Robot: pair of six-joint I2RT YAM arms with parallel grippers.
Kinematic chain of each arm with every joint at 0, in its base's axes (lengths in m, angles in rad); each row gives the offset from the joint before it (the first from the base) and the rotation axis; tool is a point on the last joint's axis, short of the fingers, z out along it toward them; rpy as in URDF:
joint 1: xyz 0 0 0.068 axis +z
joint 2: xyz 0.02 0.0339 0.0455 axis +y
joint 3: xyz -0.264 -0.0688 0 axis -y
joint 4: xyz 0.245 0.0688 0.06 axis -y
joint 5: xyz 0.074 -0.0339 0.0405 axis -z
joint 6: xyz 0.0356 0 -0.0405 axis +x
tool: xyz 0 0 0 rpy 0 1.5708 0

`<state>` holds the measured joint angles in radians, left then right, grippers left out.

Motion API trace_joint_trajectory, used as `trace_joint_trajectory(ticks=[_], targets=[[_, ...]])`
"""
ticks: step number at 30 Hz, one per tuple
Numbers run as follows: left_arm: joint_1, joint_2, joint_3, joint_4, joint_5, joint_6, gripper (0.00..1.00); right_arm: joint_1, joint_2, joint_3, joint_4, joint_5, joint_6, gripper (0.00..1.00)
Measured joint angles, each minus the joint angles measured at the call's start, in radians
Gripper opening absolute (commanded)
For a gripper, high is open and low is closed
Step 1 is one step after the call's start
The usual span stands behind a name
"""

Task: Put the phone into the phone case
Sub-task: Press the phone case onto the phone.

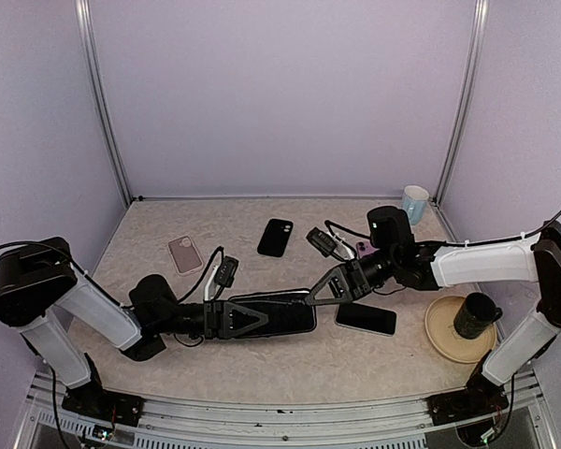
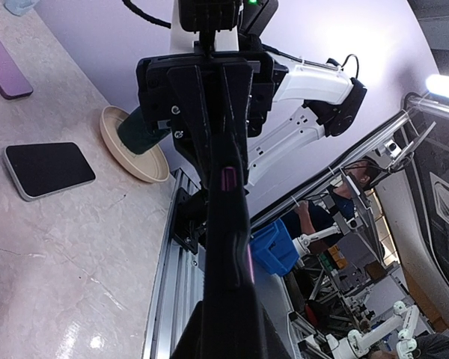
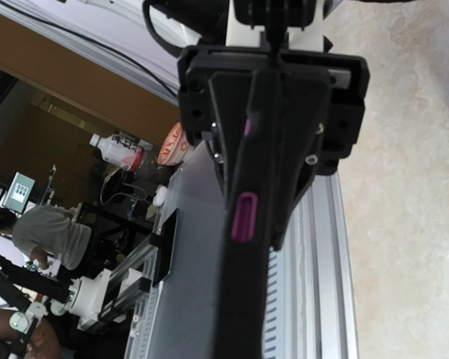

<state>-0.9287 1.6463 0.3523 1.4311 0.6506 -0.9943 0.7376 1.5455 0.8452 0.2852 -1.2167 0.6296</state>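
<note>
Both my grippers are pinched narrow on the same thing: my left gripper clamps the left end of the black phone case, and my right gripper, jaws drawn in tight, bites its right end. We hold it between us well above the table, on edge, with its long axis running left to right. Whether a handset already sits inside it I cannot tell, since both wrist views show me only its thin black rim. The phone I take to be the one wanted lies flat with its dark screen up, just right of the case's right end and a little nearer. Its long axis also runs left to right, almost parallel to the case. It lies close beside my right gripper and well away from my left, so my right arm looks the one to fetch it while my left keeps the case, and the beige plate beyond it leaves room. For writing, I find none on case or phone; a magenta side button is the only mark, and a round red-and-white label off the table has lettering too small to read
</note>
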Motion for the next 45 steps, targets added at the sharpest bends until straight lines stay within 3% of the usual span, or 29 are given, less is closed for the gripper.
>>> trace_joint_trajectory(ticks=[1, 6, 9, 11, 19, 22, 28, 32, 37, 45], targets=[[0.000, 0.000, 0.000, 0.000, -0.001, 0.000, 0.00, 0.000, 0.000, 0.000, 0.000, 0.001, 0.002, 0.04], [0.000, 0.000, 0.000, -0.010, -0.003, 0.010, 0.22, 0.000, 0.001, 0.001, -0.010, 0.006, -0.005, 0.00], [0.001, 0.000, 0.000, -0.027, -0.015, 0.021, 0.25, 0.000, 0.003, 0.011, -0.066, 0.030, -0.036, 0.00], [0.001, -0.003, 0.000, -0.042, -0.028, 0.027, 0.23, -0.001, 0.006, 0.021, -0.105, 0.050, -0.056, 0.00], [0.003, -0.023, 0.000, -0.114, -0.061, 0.057, 0.00, -0.003, 0.018, 0.048, -0.190, 0.104, -0.097, 0.00], [0.003, -0.032, 0.000, -0.132, -0.068, 0.061, 0.00, -0.003, 0.020, 0.051, -0.200, 0.113, -0.101, 0.00], [0.002, -0.051, 0.000, -0.157, -0.083, 0.076, 0.00, -0.003, 0.020, 0.059, -0.211, 0.128, -0.101, 0.29], [0.000, -0.075, 0.000, -0.200, -0.106, 0.099, 0.00, -0.003, 0.020, 0.059, -0.210, 0.134, -0.090, 0.39], [0.000, -0.114, 0.000, -0.229, -0.140, 0.129, 0.00, -0.003, 0.020, 0.059, -0.199, 0.135, -0.071, 0.45], [0.000, -0.152, 0.000, -0.240, -0.169, 0.153, 0.00, -0.003, 0.020, 0.045, -0.157, 0.135, -0.036, 0.44]])
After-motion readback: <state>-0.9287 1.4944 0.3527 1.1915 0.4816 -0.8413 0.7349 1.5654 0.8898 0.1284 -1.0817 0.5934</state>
